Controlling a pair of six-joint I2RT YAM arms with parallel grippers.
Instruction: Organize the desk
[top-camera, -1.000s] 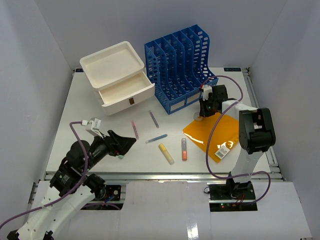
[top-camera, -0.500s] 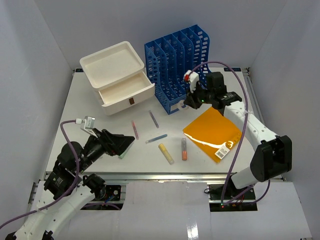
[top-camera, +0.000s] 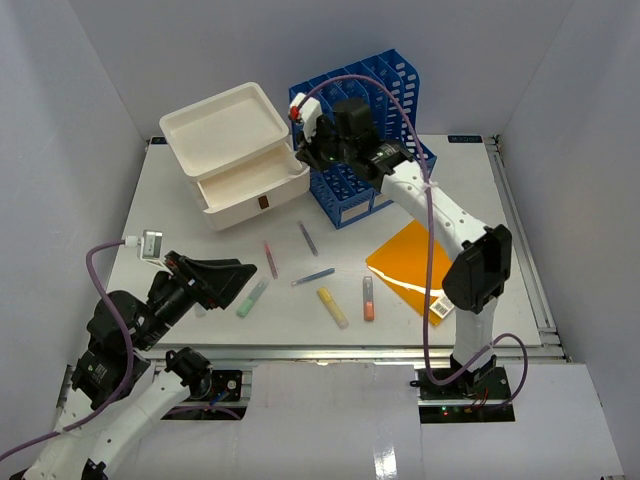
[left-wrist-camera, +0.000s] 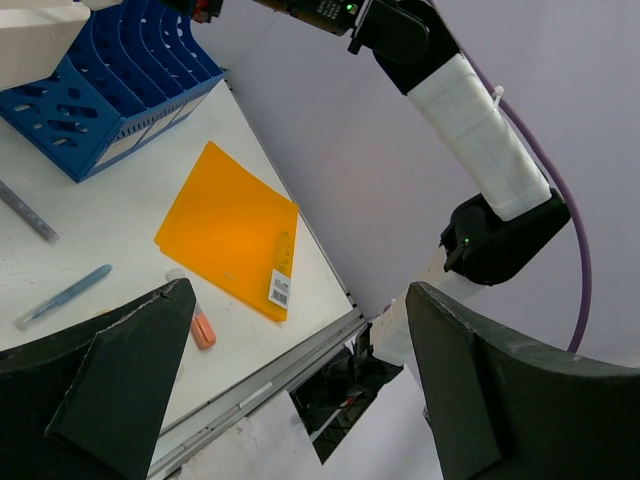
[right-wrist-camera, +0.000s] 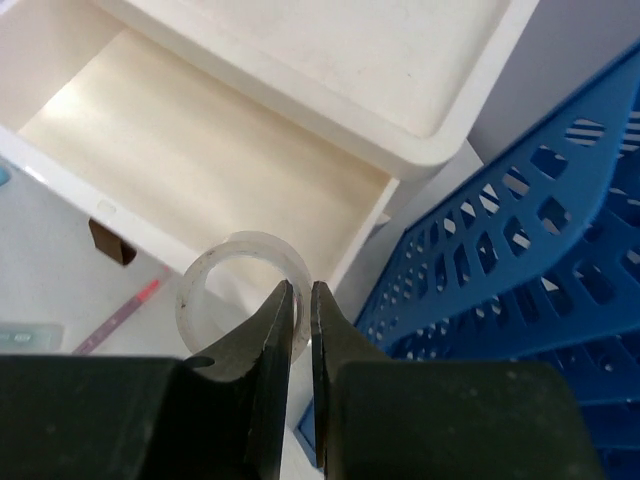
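Though cluttered, a flat white desk (top-camera: 160, 230)

Matt white desk (top-camera: 200, 260), translucent plastic ring (right-wrist-camera: 240, 243), glossy orange folder (top-camera: 400, 265)

- The top view looks down from high behind the near edge, taking in the whole desk (top-camera: 500, 220).
- The left wrist view sits high, facing right across the orange folder (left-wrist-camera: 225, 240) toward the right arm (left-wrist-camera: 480, 130).
- The right wrist view hangs close above the open drawer (right-wrist-camera: 180, 150), which the top view also shows.
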